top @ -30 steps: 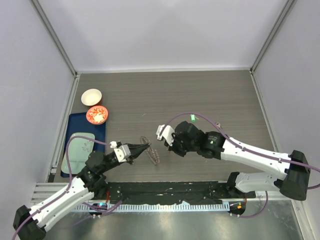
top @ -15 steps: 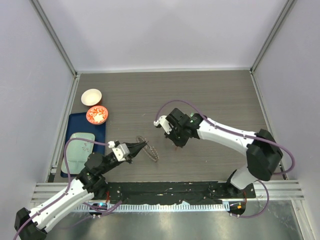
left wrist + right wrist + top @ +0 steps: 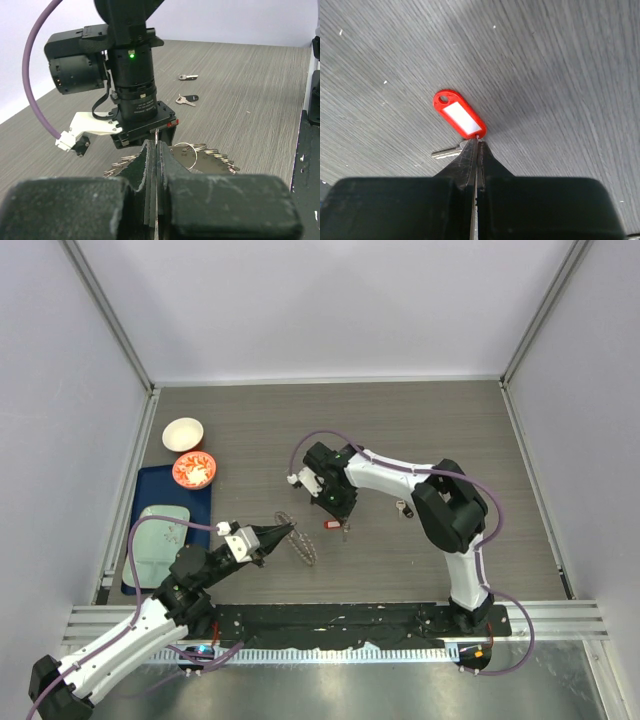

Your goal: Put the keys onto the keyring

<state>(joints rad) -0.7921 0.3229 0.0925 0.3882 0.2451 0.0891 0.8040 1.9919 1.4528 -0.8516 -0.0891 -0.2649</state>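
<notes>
1 keyring (image 3: pixel 200 156), rim clamped in closed left gripper (image 3: pixel 156 145), near middle of table (image 3: pixel 450 430). 1 red-tagged key (image 3: pixel 460 114) pinched by closed right gripper (image 3: pixel 478 145), just beside ring. 2 loose keys (image 3: pixel 187 99) lying beyond.

Lab cell, white panel walls (image 3: pixel 320 300), aluminium frame (image 3: pixel 108 315)

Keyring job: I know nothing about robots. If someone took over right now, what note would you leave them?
Left gripper: shut on the near edge of the keyring, holding it.
Right gripper: shut where the red-tagged key meets its tag, just beyond the ring.
Other keys: a black-headed key and a second small key lie loose on the table farther back.
Done: ring and red key both gripped.
Left: no key looks threaded yet. Thread the red one, then probably fetch the others.
</notes>
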